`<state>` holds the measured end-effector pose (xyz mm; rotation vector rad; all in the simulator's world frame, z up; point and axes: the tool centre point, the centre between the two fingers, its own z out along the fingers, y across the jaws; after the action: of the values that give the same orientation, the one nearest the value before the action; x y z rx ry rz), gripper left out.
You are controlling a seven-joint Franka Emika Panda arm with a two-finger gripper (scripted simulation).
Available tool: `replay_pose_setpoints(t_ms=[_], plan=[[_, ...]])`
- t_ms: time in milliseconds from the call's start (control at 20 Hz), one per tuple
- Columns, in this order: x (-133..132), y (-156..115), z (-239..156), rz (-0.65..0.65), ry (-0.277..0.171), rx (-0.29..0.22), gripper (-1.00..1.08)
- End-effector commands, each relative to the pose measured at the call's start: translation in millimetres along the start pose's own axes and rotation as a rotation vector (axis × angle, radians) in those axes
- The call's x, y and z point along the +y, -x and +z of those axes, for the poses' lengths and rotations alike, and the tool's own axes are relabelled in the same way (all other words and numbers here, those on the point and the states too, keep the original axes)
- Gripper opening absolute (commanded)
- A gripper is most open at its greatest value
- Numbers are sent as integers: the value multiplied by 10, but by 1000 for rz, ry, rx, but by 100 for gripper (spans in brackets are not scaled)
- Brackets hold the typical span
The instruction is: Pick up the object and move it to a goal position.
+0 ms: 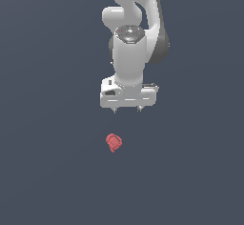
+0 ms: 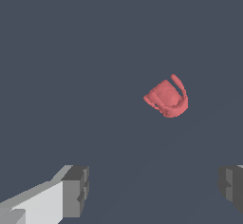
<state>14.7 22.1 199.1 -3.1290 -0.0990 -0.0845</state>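
Observation:
The object (image 1: 113, 142) is a small red lumpy item lying alone on the dark grey floor. In the wrist view the object (image 2: 166, 97) shows a rounded body with a thin curved strap along one side. My gripper (image 1: 127, 108) hangs above it, a little to the exterior view's right of it and well clear of it. Its two short fingertips point down, spread wide apart, with nothing between them. The wrist view shows the gripper (image 2: 154, 187) open, one grey pad (image 2: 76, 190) at one side and the other pad (image 2: 231, 185) at the frame's edge.
The white arm (image 1: 131, 33) rises behind the gripper toward the top of the exterior view. The flat dark grey floor (image 1: 47, 171) stretches all around the object.

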Motion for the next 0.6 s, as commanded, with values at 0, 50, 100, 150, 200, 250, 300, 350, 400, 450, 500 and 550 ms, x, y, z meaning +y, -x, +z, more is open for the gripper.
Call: replay_pose_setpoints(t_ms=[0,50,100,150,200,250,300,350,400,450,500,550], plan=[[18,-25,33,-23,1,-2,100],[29,-38,50,-35,2,-3,100],[41,-52,69,-48,2,-4,100],[54,-67,89,-63,3,-6,100],[68,-83,111,-78,4,-7,100],[83,-101,136,-95,4,-8,100],[99,-120,162,-113,5,-10,100],[117,-139,190,-132,6,-12,100],[135,-160,220,-153,6,-14,100],[155,-181,253,-175,6,-15,100],[177,-203,288,-197,7,-17,100],[199,-226,325,-222,7,-20,100]])
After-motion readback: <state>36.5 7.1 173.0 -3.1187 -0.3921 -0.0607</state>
